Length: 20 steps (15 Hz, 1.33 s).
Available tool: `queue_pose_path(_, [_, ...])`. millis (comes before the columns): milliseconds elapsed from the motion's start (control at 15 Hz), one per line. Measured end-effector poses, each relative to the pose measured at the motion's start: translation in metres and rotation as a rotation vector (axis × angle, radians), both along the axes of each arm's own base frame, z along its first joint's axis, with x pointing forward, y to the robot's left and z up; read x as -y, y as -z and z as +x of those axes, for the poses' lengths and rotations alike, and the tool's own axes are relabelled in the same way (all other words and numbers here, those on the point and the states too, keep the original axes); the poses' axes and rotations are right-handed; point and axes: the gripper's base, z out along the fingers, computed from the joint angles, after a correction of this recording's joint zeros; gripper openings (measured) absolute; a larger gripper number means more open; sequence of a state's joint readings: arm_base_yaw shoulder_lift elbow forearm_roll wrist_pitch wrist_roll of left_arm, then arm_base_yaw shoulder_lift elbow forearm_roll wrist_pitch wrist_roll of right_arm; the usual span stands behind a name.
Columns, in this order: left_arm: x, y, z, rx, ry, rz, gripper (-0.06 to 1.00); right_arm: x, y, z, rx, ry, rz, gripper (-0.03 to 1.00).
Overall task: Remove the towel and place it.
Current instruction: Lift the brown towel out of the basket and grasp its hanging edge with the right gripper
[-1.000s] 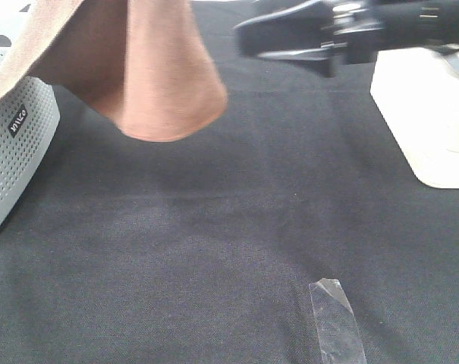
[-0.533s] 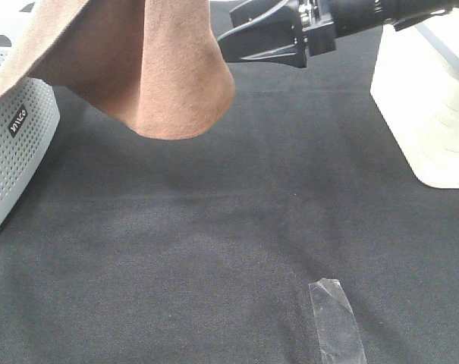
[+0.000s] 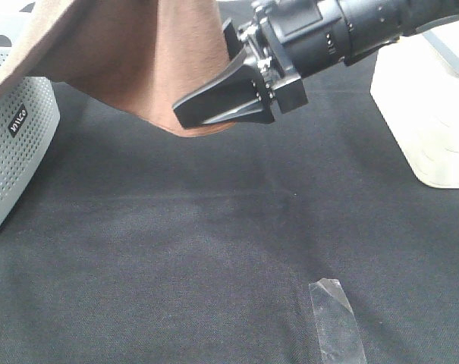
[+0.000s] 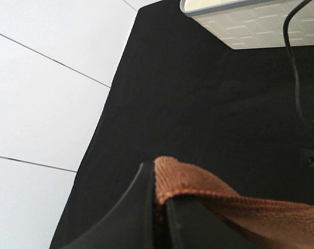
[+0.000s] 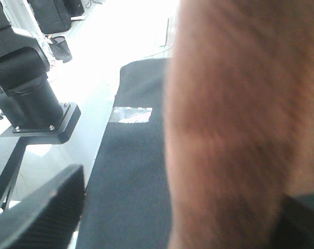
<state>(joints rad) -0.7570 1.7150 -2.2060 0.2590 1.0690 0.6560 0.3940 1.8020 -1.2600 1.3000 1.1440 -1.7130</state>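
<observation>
The brown towel (image 3: pixel 130 61) hangs from the top left, draped partly over a white perforated box (image 3: pixel 17 144), with its lower fold dangling above the black table cloth (image 3: pixel 214 227). My left gripper (image 4: pixel 158 199) is shut on the towel's stitched hem (image 4: pixel 198 184); it is out of frame in the exterior view. My right gripper (image 3: pixel 202 110) reaches in from the upper right and stands open at the hanging fold. In the right wrist view the towel (image 5: pixel 229 129) fills the space between its fingers (image 5: pixel 42 207).
A white container (image 3: pixel 434 114) stands at the right edge of the cloth. A strip of clear tape (image 3: pixel 335 318) lies near the front. A dark cable (image 4: pixel 296 78) runs past the white container (image 4: pixel 250 21). Beyond the table edge a black arm base (image 5: pixel 32 93) stands.
My right gripper has swung down and left from the top right to the towel's hanging fold. The fold has drifted slightly to the right. The left grip has held.
</observation>
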Motion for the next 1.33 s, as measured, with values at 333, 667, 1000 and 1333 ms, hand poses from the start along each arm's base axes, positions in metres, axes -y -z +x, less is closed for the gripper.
queue_pose_path(333, [-0.006,0.002,0.002,-0.011,-0.062,0.036,0.0,0.01,0.001,0.006,-0.053,0.046,-0.027,0.36])
queue_pose_path(667, [-0.007,0.002,0.002,-0.016,-0.075,0.035,0.0,0.012,0.001,0.002,-0.094,0.015,-0.035,0.01])
queue_pose_path(1000, [-0.007,0.003,0.002,-0.037,-0.091,0.022,0.0,0.011,-0.011,0.01,-0.315,0.178,-0.112,0.01])
queue_pose_path(1333, [-0.01,-0.001,0.005,0.027,-0.119,0.042,0.0,0.03,-0.088,0.02,-0.361,0.492,-0.43,0.01])
